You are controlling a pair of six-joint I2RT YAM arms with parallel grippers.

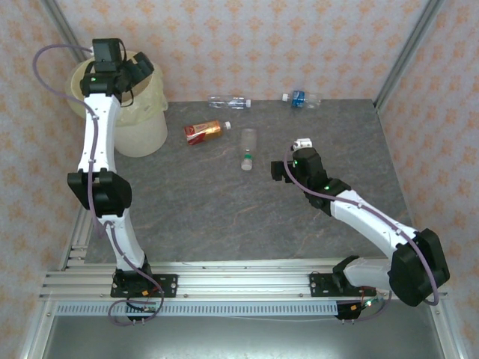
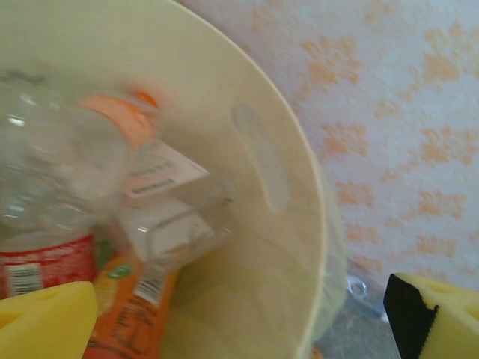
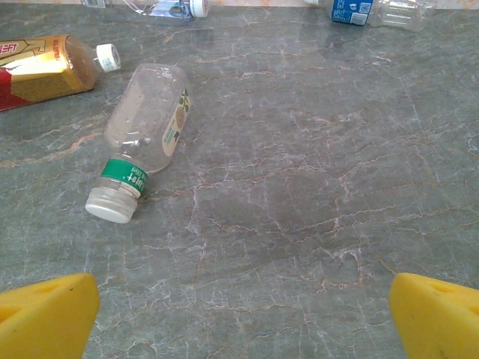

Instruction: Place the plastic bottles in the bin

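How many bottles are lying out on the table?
4. A clear bottle and a blue-labelled bottle at the far edge, an amber bottle near the bin, a green-banded bottle mid-table. The arms may hide others.

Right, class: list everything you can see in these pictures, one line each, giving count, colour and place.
bin: one, cream-white, yellowish liner, table's far left corner
bottles in the bin: several, count unclear, clear, red and orange labels
amber bottle: one, red label, beside the bin
green-banded bottle: one, clear, white cap, mid-table
clear bottle: one, far edge
blue-labelled bottle: one, far edge
table: one, grey marbled
left end effector: open, yellow pads, over the bin
right end effector: open, yellow pads, over the table
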